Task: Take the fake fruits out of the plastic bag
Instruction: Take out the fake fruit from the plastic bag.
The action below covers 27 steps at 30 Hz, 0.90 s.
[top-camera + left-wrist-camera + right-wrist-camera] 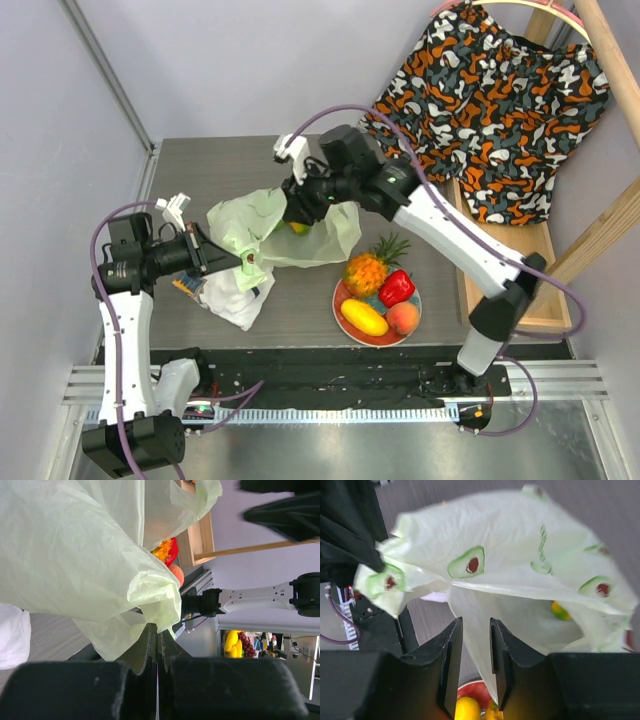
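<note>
The pale-green plastic bag [262, 222] with avocado prints is lifted off the table. My left gripper [245, 262] is shut on the bag's edge [160, 607]. My right gripper [297, 218] hovers over the bag [520, 555]; its jaws [475, 625] stand apart with nothing between them. An orange-green fruit [560, 611] shows through the open mouth of the bag. On the red plate [338, 296] lie a pineapple [367, 270], a red fruit [397, 287], a yellow fruit [363, 317] and a peach-coloured one [403, 318].
A white cloth [240, 300] lies under the bag's left end. A wooden crate [505, 255] stands at the right, with a patterned orange-black garment [495, 100] hanging above it. Grey walls close the left and back.
</note>
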Each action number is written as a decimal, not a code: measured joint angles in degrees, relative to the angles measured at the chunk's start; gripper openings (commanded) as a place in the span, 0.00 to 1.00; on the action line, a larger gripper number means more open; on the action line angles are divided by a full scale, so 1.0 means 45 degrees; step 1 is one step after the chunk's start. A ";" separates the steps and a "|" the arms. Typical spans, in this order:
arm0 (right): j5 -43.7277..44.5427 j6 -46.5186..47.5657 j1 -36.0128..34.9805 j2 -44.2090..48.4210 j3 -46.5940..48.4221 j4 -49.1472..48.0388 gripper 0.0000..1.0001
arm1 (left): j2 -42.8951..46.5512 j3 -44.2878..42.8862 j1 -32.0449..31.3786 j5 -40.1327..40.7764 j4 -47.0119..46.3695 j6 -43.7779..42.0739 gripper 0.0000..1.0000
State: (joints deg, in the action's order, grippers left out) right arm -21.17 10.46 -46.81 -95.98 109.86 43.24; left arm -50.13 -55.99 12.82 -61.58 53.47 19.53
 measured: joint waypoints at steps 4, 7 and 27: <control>-0.0554 -0.0563 0.0078 -0.1865 -0.0588 0.0039 0.31 | 0.0010 -0.0204 0.0053 -0.0034 0.0083 -0.0039 0.00; -0.0593 -0.1010 0.0126 -0.3264 -0.1078 0.0233 0.31 | 0.0160 -0.0505 0.0219 -0.0136 0.0170 -0.0131 0.00; 0.4124 -0.2812 0.0427 -0.6110 0.1205 -0.0418 0.70 | 0.1423 -0.2667 0.0821 -0.0986 0.4337 -0.4473 0.00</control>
State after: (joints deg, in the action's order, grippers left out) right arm -2.61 -2.20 -44.88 -123.48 115.28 41.36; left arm -43.72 -67.99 16.51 -66.02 72.99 -0.60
